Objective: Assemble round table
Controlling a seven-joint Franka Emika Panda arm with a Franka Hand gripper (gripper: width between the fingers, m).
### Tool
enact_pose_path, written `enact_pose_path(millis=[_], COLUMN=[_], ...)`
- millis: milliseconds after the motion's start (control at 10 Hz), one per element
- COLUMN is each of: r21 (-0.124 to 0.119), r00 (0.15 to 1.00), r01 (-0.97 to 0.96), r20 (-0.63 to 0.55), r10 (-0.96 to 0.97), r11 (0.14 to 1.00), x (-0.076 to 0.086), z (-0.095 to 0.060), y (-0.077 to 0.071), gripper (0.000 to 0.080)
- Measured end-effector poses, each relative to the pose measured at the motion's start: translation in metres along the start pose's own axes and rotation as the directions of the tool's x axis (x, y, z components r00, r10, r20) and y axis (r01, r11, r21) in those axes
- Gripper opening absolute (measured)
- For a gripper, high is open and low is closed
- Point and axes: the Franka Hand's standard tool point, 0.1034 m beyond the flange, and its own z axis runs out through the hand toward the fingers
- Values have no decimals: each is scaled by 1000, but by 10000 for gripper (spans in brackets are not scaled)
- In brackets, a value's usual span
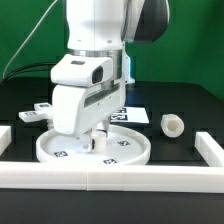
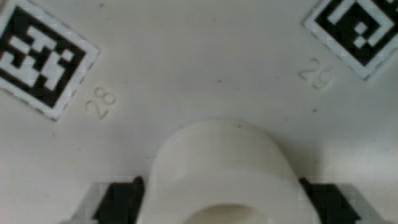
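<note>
The black worktop (image 1: 185, 105) lies open at the exterior view's right, broken only by a short white plastic cylinder post (image 1: 173, 124). Long white straight rails (image 1: 120, 176) wall the near edge and both sides. A large white rimmed round disc (image 1: 146, 152) fills the middle, its raised rim barring low sideways passes. The white robot arm (image 1: 95, 60) crowds the space above it. At the exterior view's left, a white four-armed cross piece (image 1: 35, 114) narrows the way. A white rounded stub (image 2: 217, 160) fills the gap between the fingers of the gripper (image 2: 217, 205).

Arm over worktop (image 1: 190, 100), wrist pointing straight down.
Gripper (image 1: 97, 137) low, near the worktop's camera-side edge; fingers (image 2: 118, 203) closed against both sides of the white rounded stub (image 2: 222, 165).
</note>
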Motion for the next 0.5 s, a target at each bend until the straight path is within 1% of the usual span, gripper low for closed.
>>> enact_pose_path(millis=[300, 400, 500], r21=[0, -2, -6], r00=[1000, 1000, 999], r01=[0, 13, 32], r20=[0, -1, -9], r10=[0, -13, -32], r11=[1000, 1000, 999], x=[0, 5, 18], z=[0, 0, 0], y=[0, 0, 1], gripper=[406, 406, 406])
